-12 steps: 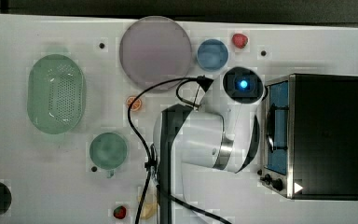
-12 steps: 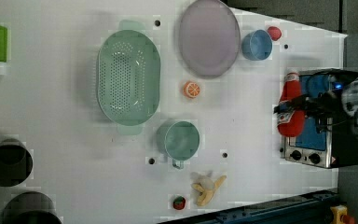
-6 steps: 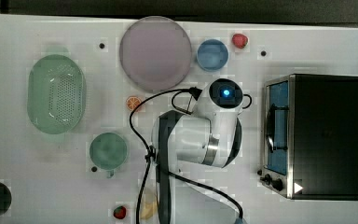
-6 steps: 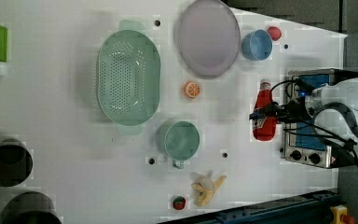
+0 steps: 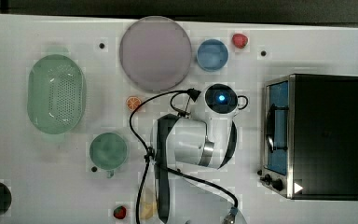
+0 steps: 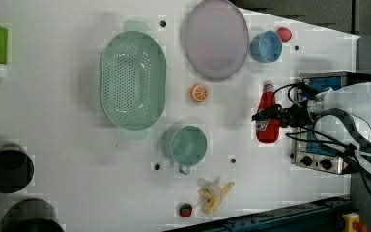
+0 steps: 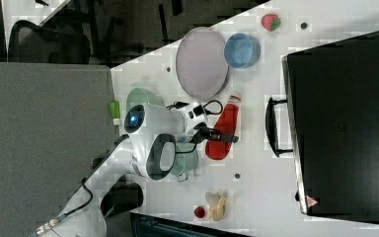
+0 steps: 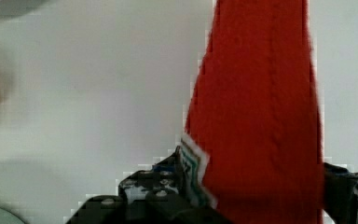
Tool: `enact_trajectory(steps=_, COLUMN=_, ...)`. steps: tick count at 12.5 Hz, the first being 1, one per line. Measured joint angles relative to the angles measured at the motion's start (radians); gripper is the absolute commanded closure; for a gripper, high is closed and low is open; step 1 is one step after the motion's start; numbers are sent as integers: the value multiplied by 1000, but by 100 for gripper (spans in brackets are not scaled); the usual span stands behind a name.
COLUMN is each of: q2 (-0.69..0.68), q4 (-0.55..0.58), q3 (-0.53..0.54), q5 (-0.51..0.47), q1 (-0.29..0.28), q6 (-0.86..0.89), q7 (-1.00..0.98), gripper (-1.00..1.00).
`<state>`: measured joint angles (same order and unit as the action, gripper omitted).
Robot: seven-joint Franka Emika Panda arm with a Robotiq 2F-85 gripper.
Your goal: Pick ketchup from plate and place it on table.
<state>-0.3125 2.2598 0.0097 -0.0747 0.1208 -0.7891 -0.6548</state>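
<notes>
We judge the placing step underway: our gripper point(image 6: 269, 116) pinches the ketchup bottle point(image 6: 267, 116) clear of the plate point(image 6: 216, 39), so next we lower it onto the desk point(image 6: 67, 145) and release.

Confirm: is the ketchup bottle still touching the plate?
Apart. In the left view the ketchup bottle sits in the gripper with white table showing between it and the plate; the right view shows the same gap.

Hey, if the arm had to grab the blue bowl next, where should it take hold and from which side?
Probably by the rim, from above: the blue bowl sits upright with its mouth open. The rim arc facing away from the plate and the strawberry looks safest, since both sit close beside it.
</notes>
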Motion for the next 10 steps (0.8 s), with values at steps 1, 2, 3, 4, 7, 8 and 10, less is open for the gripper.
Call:
enact_trajectory(steps=1, q2=0, q4=-2, q3=-1, q5=0, q1=-1, q6=-4, q7=0, gripper=-100)
enact_trajectory(steps=2, q2=0, q4=-6, q3=-1, q5=0, q1=0, q6=11, q7=0, gripper=-100)
enact_trajectory(steps=3, q2=2, q4=-20, q3=4, q5=0, q1=4, q6=31, q7=0, gripper=-100)
enact_trajectory(steps=4, q2=13, q4=-33, q3=3, q5=0, q1=3, q6=48, q7=0, gripper=-100)
enact_trajectory(steps=7, q2=98, q4=-94, q3=5, q5=3, q1=4, q6=160, q7=74, gripper=-100)
enact_trajectory(steps=8, q2=136, q4=-141, q3=14, q5=4, q1=9, q6=206, q7=123, gripper=-100)
enact_trajectory(steps=10, q2=212, q4=-266, q3=21, q5=11, q1=4, q6=325, q7=241, gripper=-100)
